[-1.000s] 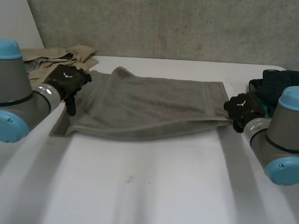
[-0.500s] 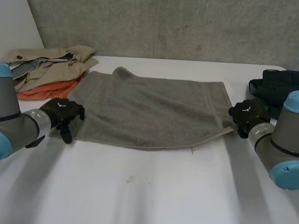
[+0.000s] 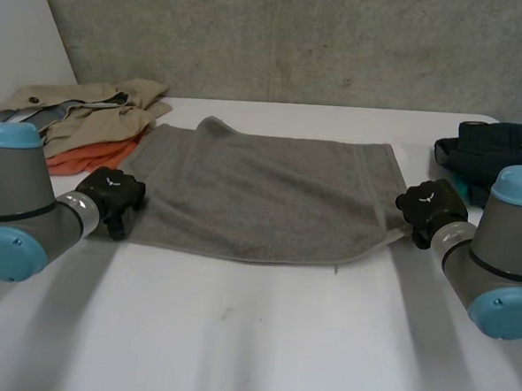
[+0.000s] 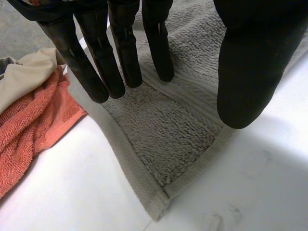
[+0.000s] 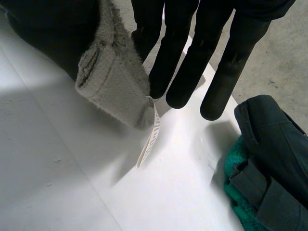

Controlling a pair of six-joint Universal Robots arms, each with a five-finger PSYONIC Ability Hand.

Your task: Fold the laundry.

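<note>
A: The left robot hand (image 3: 110, 197), fingers (image 4: 122, 48) straight and spread, is at the near left corner of a flat grey terry towel (image 3: 261, 195) on the white bench (image 3: 252, 337).

B: The right robot hand (image 3: 430, 206) pinches the near right corner. The left should probably pinch too, then both lift level. A dark crumpled garment (image 3: 495, 143) lies loose, in no basket.

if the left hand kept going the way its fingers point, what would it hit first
Probably the grey towel: the left hand points straight fingers at its corner. Whether the tips touch it yet is unclear.
</note>
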